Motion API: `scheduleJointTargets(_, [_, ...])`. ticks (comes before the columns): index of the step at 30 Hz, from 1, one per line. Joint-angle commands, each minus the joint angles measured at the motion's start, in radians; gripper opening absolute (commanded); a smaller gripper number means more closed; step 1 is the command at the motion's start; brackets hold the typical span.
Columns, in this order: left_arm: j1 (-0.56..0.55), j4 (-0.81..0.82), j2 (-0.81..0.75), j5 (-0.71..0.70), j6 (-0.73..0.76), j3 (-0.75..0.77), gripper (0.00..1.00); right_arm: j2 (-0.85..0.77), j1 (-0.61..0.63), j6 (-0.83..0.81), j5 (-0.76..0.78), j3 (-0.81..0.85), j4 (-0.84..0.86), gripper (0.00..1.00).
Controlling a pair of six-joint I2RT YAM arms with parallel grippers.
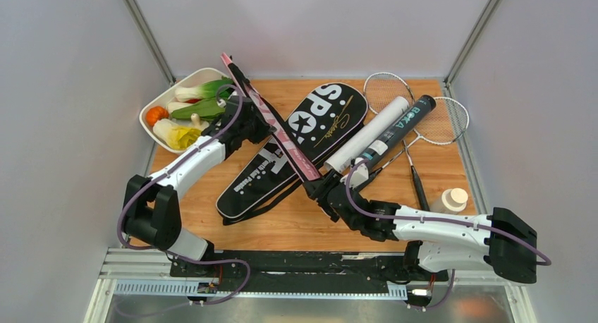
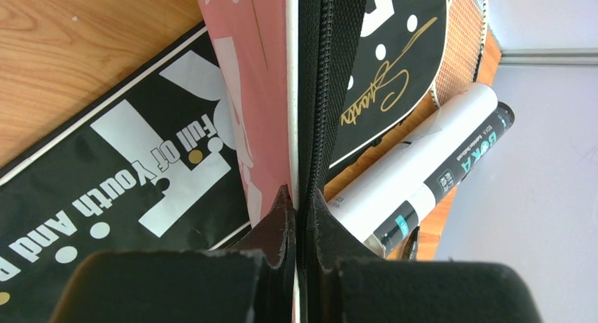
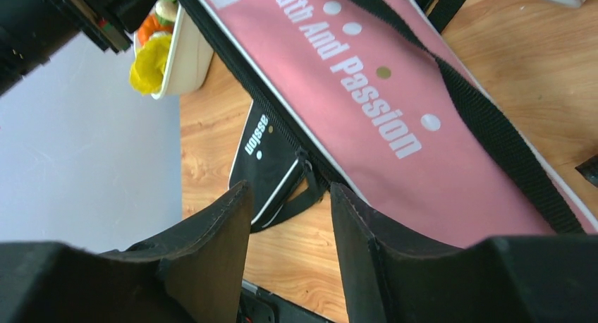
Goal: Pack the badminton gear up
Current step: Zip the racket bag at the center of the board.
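**One cover up on edge, nothing packed yet**

Two arms are at the pink cover (image 1: 285, 143), which stands on its long edge, running slantwise over the black cover (image 1: 321, 122) that lies flat on the table (image 1: 437, 175). The left gripper (image 2: 296, 199) is clenched on the pink cover's zip edge near the wide head end, with the zip (image 2: 314, 111) running straight up between its fingers. The right gripper (image 3: 289, 189) sits at the narrow handle end with its fingers parted and nothing between them; the pink cloth lies just beyond its right finger, and whether it touches is unclear.

The step in hand looks like getting the pink cover open so that a racket can go in. The zip appears shut along the stretch in view.

The rest of the gear waits to the right. The two rackets (image 1: 430, 118) lie crossed by the far right corner, and the white tube (image 1: 370, 131) and black tube (image 1: 398, 129) rest side by side between them and the black cover. No shuttlecocks show.

Next, the right gripper likely needs to find the zip pull or a free edge and close on it while the left holds the cover steady. The pull seems to hang from the zip edge just ahead of the right gripper's fingers, and that will call for care. The strap on the pink face could get caught by mistake.
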Motion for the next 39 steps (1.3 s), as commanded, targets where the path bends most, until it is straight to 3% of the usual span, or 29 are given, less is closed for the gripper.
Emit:
scheduleJointTargets(1, [0.0,0.115,-0.091,0.013,-0.046,-0.007,0.0,-0.01,-0.007,0.065,0.094,-0.006,0.024,0.51])
scheduleJointTargets(11, [-0.01,0.145,-0.141,-0.021,-0.097,-0.058,0.0,-0.066,0.009,-0.002,-0.059,0.004,-0.008,0.48])
scheduleJointTargets(22, [-0.028,0.147,-0.162,-0.148,-0.144,-0.048,0.0,-0.047,0.04,-0.027,-0.067,0.066,-0.054,0.49])
scheduleJointTargets(39, [-0.035,0.134,-0.193,-0.139,-0.213,-0.078,0.0,0.089,0.038,0.12,0.014,0.074,-0.049,0.54])
